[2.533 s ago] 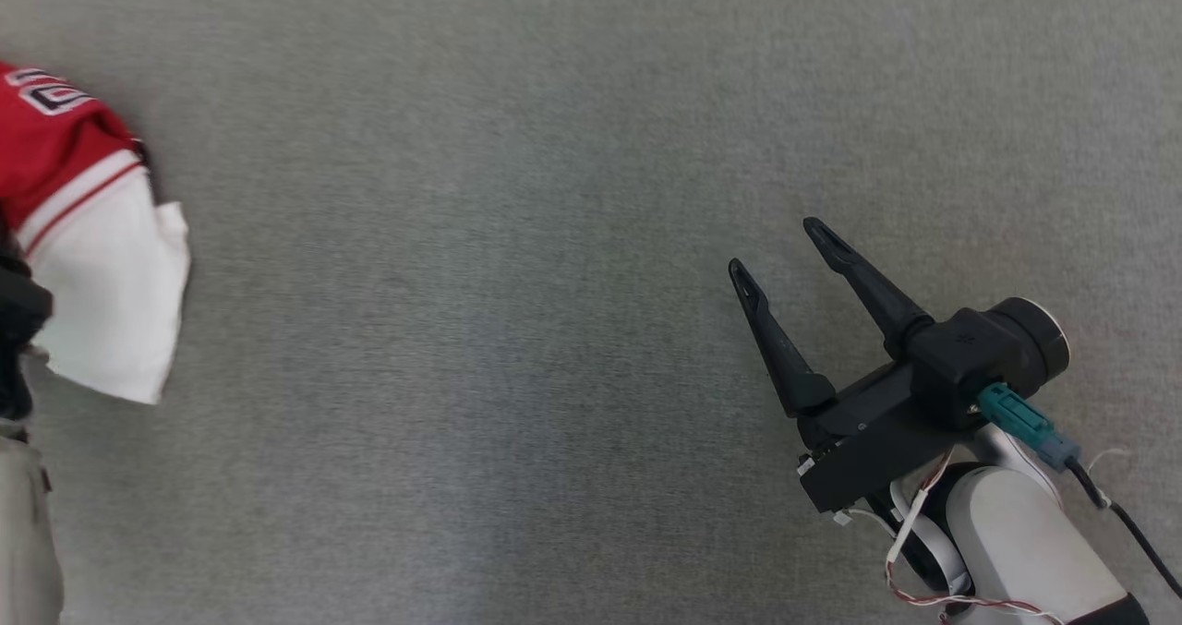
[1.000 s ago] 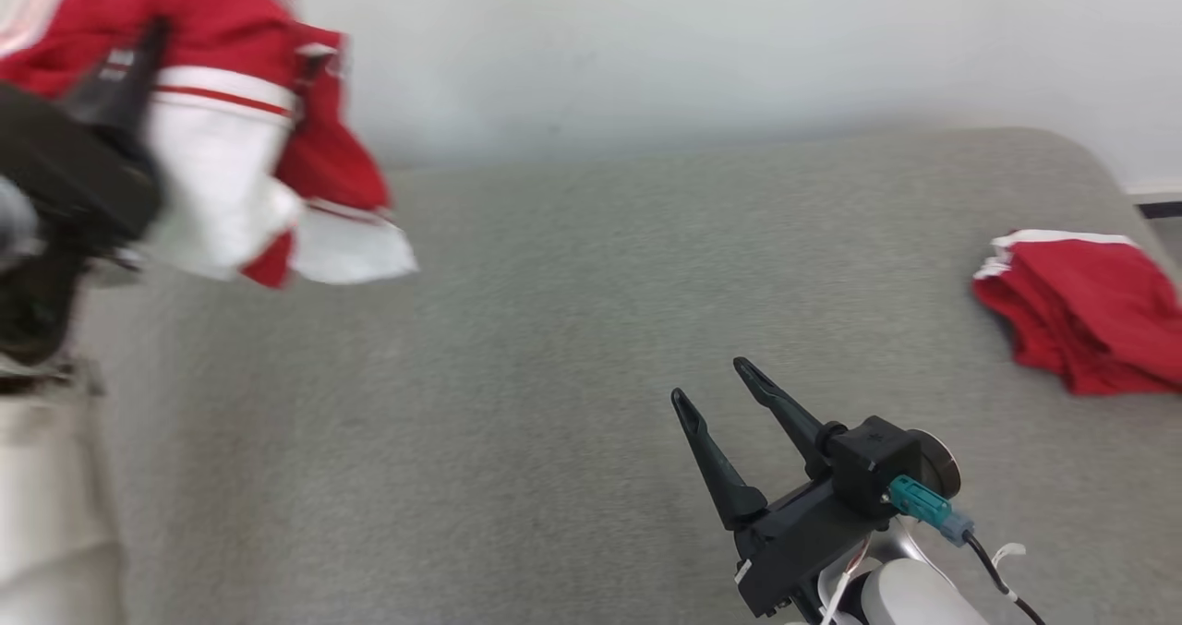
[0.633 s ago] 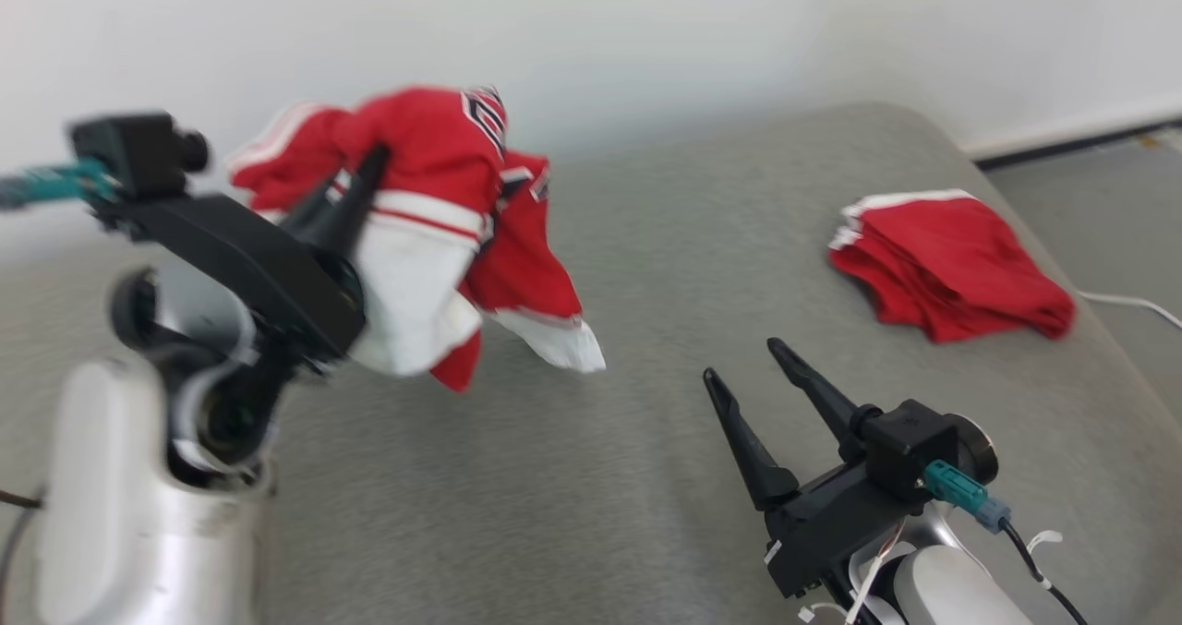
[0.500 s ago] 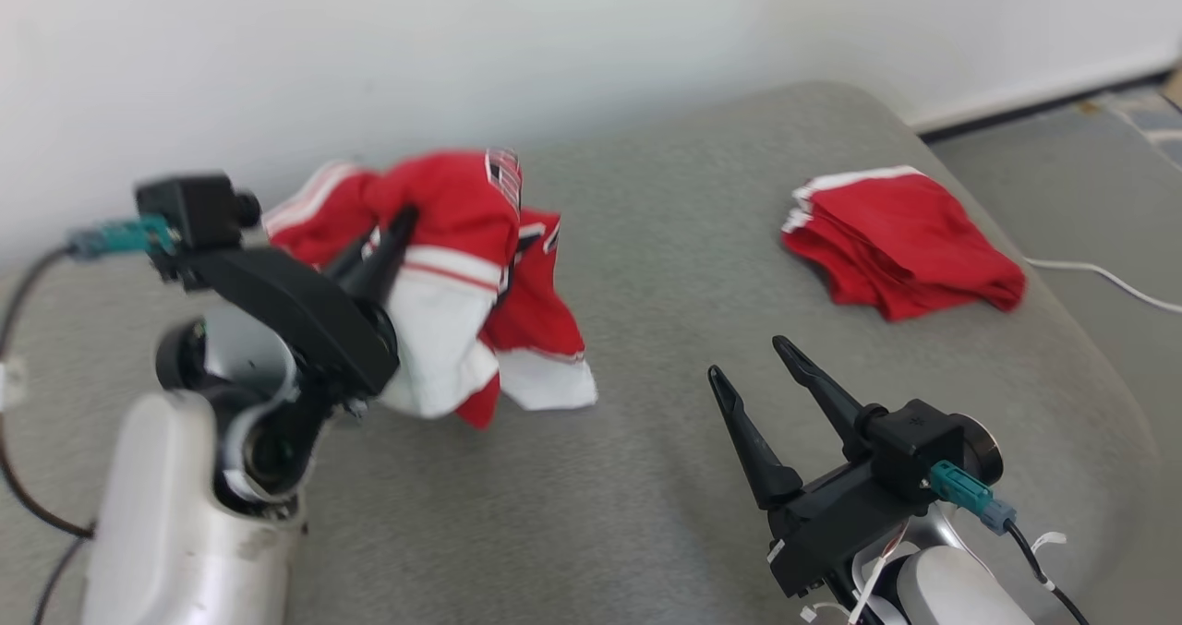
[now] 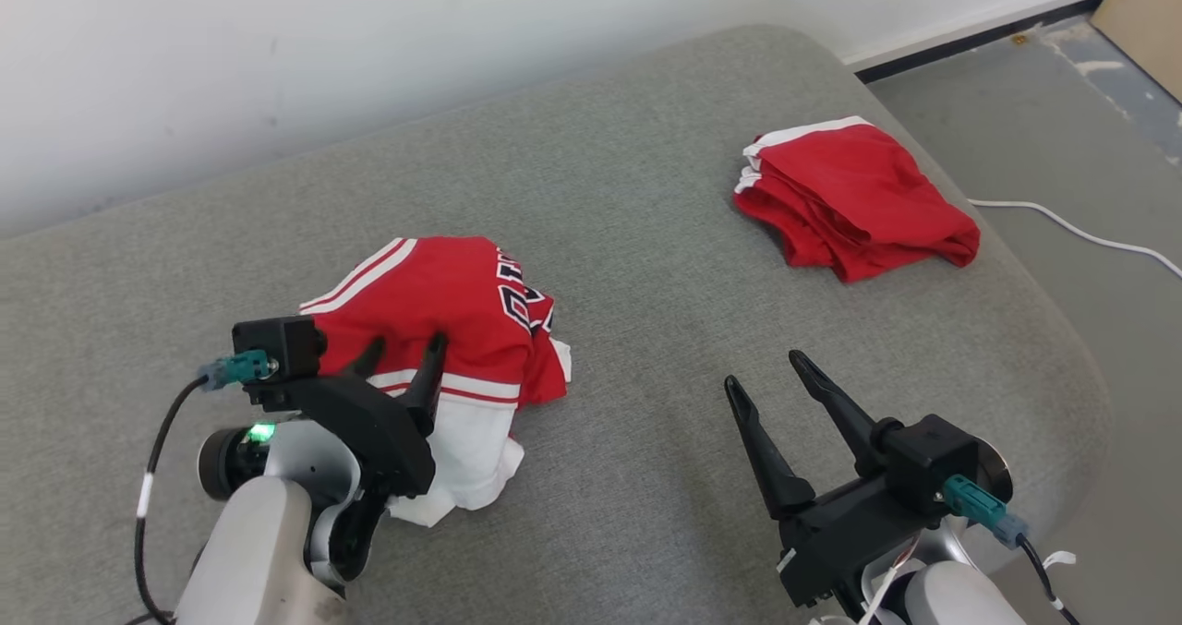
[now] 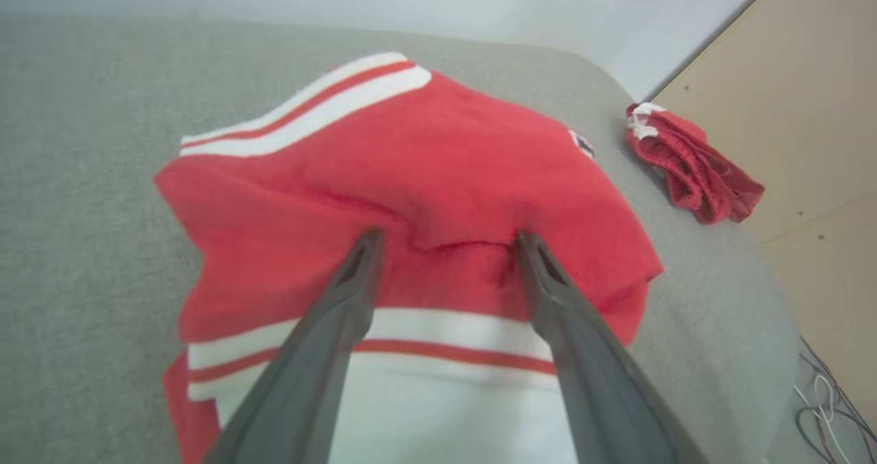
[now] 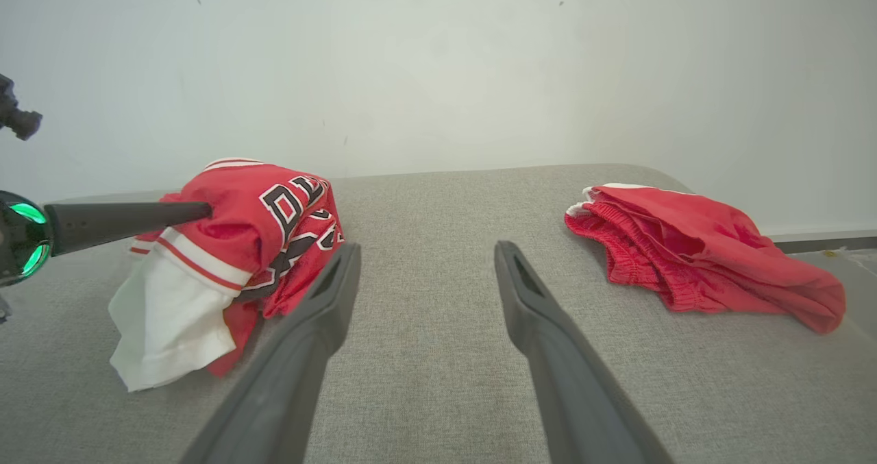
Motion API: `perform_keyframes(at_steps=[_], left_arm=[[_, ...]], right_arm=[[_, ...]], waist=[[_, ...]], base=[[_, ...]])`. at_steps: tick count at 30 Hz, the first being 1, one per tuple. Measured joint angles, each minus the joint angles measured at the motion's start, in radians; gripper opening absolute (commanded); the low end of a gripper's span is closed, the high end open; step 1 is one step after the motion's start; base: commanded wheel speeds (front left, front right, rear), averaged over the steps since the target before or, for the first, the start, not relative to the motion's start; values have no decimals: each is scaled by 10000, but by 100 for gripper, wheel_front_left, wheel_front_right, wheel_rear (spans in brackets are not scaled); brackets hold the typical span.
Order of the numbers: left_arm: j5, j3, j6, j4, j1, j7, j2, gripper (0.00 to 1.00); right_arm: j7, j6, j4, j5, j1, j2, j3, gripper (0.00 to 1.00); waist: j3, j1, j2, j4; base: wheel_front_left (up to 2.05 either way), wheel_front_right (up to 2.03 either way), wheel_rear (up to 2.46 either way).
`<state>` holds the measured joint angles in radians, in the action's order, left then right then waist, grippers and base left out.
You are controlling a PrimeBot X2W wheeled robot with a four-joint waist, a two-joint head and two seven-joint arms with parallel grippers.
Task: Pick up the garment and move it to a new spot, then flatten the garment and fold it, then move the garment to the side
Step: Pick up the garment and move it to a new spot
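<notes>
Garment (image 5: 434,302) lies left on cushion (image 5: 646,265), shorts (image 5: 850,200) right.

Left gripper (image 5: 406,341): two long dark tapered fingers (image 5: 429,376), black boxy body. Teal plug (image 5: 233,367) feeds black cable (image 5: 157,450) with white band. Green light (image 5: 259,434) at wrist. Pale glossy forearm (image 5: 254,560). Right gripper (image 5: 765,370): same dark fingers, black body, teal connector (image 5: 968,498), thin red-white wires (image 5: 888,574), white right forearm (image 5: 960,597).

Bright, even light; faint shadow beneath garment (image 5: 434,293); sharp focus
</notes>
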<state>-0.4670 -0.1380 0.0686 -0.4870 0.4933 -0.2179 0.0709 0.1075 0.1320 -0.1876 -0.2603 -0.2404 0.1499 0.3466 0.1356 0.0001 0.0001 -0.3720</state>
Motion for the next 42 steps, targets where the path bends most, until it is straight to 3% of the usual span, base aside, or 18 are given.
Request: perform_keyframes(at_steps=[7,13,20,27,42], left_arm=[[339,-337,376,282,-166,2803,-25,100],[803,-334,125,614,-1333,4439,105,100],[1356,-36,-355,1526,-2906,4765,460,100],[1948,631,-629,3168,-4390,4815,376,100],[2635,1461,-788,4034,-6093,4817,182,100]], right_arm=[[59,0,29,29,349,0,-541,100],[-19,0,134,174,922,-84,-1289,100],[-10,0,303,339,1615,-219,-2215,100],[27,0,282,500,2309,-435,-2980,100],[44,0,13,646,2684,-566,-3057,100]], waist=[[-200,0,0,535],[-638,-2,-1,1341],[-1142,-2,-1,2299],[-1586,-3,-1,3144],[-2015,-3,-1,3222]], base=[[0,0,0],[0,0,0],[0,0,0],[0,0,0],[0,0,0]])
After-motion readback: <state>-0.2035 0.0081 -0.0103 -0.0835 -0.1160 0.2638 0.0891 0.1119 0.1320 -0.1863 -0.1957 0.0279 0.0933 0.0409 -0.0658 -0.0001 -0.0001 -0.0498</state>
